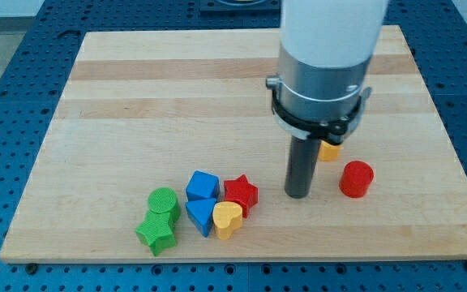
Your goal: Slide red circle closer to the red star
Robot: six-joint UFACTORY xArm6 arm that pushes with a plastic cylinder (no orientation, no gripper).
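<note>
The red circle (356, 178), a short red cylinder, stands on the wooden board (136, 97) at the view's lower right. The red star (241, 193) lies left of it, in a cluster of blocks near the view's bottom. My tip (298, 195) rests on the board between the two, midway, about a block's width to the red circle's left and not touching it. The white and grey arm body (324, 57) rises above the rod and hides part of the board behind it.
A blue cube (203, 186), a blue triangle (201, 215) and a yellow heart (227, 218) touch the red star's left and lower sides. A green circle (164, 200) and green star (157, 233) lie further left. A yellow block (329, 151) peeks from behind the rod.
</note>
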